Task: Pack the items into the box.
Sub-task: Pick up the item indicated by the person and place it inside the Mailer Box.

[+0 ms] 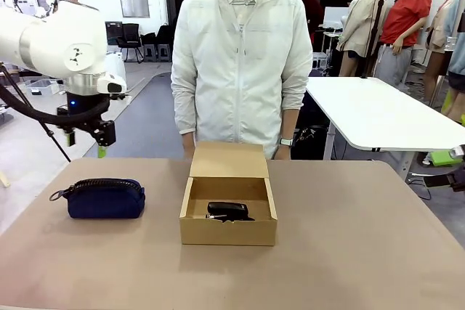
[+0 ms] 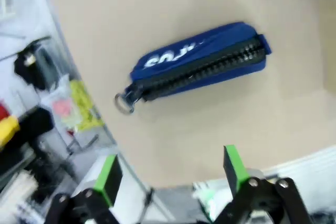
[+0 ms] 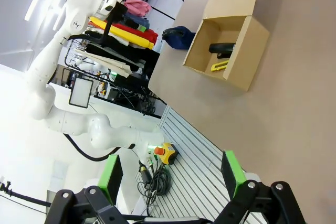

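Note:
The navy-blue zip pouch (image 1: pixel 105 199) lies on the table left of the box, its pull loop pointing left. The left wrist view looks down on the pouch (image 2: pixel 199 61), with my left gripper (image 2: pixel 170 174) open well above it and nothing between its green pads. In the front view that gripper (image 1: pixel 93 136) hangs above and behind the pouch. The brown cardboard box (image 1: pixel 228 234) stands mid-table with its lid flap up, and the black stapler (image 1: pixel 228 210) lies inside. My right gripper (image 3: pixel 172 174) is open and empty, far from the box (image 3: pixel 247 51), where the stapler (image 3: pixel 221 49) shows.
A person in a white jacket (image 1: pixel 240 63) stands at the far edge just behind the box, hands low behind the flap. The brown tabletop (image 1: pixel 363 252) stretches bare to the right of the box. A white table (image 1: pixel 378 110) stands behind on the right.

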